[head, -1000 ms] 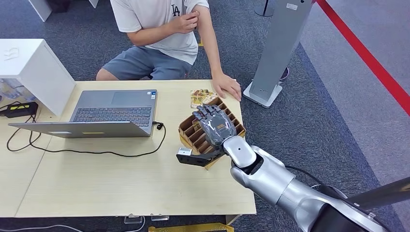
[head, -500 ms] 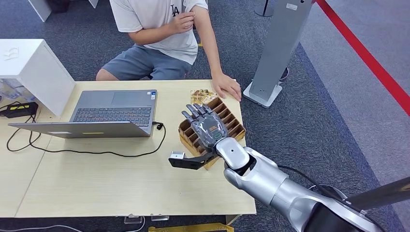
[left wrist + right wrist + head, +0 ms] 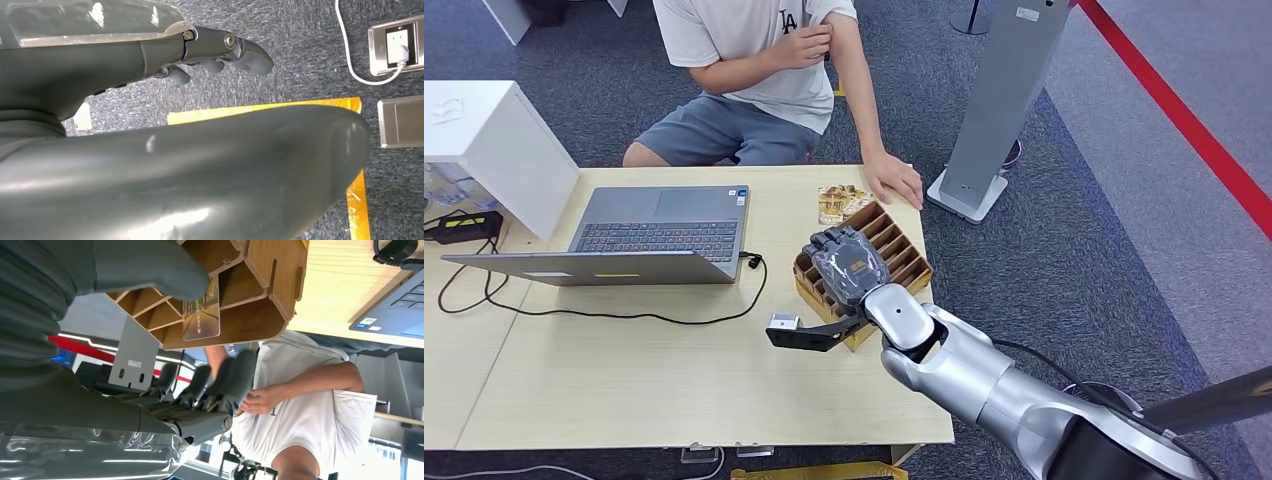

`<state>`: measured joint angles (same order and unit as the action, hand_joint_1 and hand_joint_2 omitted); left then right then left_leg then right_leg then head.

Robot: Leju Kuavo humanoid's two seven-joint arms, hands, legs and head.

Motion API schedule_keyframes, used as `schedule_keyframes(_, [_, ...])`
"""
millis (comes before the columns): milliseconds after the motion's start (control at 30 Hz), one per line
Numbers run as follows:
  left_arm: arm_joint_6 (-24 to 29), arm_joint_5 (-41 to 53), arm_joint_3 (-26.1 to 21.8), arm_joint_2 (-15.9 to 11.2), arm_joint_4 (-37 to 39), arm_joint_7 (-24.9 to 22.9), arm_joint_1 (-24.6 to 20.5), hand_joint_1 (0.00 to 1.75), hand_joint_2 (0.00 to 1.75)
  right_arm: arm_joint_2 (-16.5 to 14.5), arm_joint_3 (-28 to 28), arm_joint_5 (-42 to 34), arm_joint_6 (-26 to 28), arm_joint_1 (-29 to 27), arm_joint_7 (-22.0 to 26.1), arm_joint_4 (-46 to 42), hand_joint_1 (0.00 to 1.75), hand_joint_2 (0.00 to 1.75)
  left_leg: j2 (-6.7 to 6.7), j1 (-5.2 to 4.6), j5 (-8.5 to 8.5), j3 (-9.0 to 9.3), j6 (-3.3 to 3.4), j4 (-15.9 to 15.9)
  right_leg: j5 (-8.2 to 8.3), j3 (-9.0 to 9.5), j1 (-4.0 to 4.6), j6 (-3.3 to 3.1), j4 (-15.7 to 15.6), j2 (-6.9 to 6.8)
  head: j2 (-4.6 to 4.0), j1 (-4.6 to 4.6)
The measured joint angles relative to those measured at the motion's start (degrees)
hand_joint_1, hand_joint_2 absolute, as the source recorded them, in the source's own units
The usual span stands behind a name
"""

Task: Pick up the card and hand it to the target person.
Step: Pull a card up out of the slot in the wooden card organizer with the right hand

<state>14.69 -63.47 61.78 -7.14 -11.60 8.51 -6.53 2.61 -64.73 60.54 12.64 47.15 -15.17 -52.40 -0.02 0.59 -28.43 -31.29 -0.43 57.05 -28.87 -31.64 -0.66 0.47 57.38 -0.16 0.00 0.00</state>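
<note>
I have my right hand (image 3: 848, 266) over the rack (image 3: 904, 252), fingers (image 3: 227, 382) apart, card (image 3: 202, 312) ungrasped, handover to the person (image 3: 754, 60) pending.

"LA" on person's white shirt (image 3: 791, 18)

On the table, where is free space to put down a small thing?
The near part of the table, in front of the laptop and its cable, is bare. It is crowded by the slotted box, the right hand and the person's hand.
</note>
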Motion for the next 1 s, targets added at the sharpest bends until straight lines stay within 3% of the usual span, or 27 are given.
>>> schedule_keyframes(100, [0.08, -0.12, -0.1, 0.0, 0.01, 0.04, 0.04, 0.0, 0.0, -0.01, -0.03, -0.4, -0.19, 0.13, -0.01, 0.23, 0.51, 1.75, 0.0, 0.0, 0.0, 0.0, 0.0, 0.0, 0.0, 0.0, 0.0, 0.0, -0.01, 0.0, 0.0, 0.0])
schedule_keyframes(267, [0.11, -0.2, -0.18, 0.07, -0.04, 0.09, -0.01, 0.0, 0.0, 0.1, 0.03, -0.46, -0.16, 0.11, -0.02, 0.32, 0.44, 1.75, -0.02, 0.0, 0.01, 0.01, 0.01, -0.01, 0.0, 0.03, 0.0, 0.01, -0.02, -0.03, 0.0, 0.0])
schedule_keyframes(467, [-0.04, -0.22, -0.16, 0.09, -0.02, 0.04, 0.04, 0.0, 0.0, 0.42, 0.34, -0.88, 0.24, 0.28, -0.16, 0.02, 0.45, 1.75, -0.02, 0.0, 0.01, 0.02, 0.01, -0.02, 0.01, 0.03, 0.0, 0.0, -0.03, -0.02, 0.0, 0.0])
schedule_keyframes(767, [-0.03, -0.1, 0.03, 0.04, -0.04, 0.09, -0.27, 0.0, 0.0, 0.56, 0.28, -0.22, -0.21, 1.45, -1.04, 1.91, 0.64, 1.75, -0.05, 0.0, 0.02, -0.01, 0.01, 0.0, 0.0, 0.01, 0.0, 0.01, -0.02, -0.05, 0.0, 0.0])
schedule_keyframes(1000, [-0.09, -0.13, 0.08, 0.06, -0.01, -0.07, -0.22, 0.0, 0.0, 0.33, 0.83, -0.18, 0.12, 2.25, -0.92, 3.95, 0.55, 1.75, -0.06, -0.01, 0.02, 0.01, 0.01, -0.01, 0.0, 0.02, 0.0, 0.01, -0.02, -0.06, 0.0, 0.0])
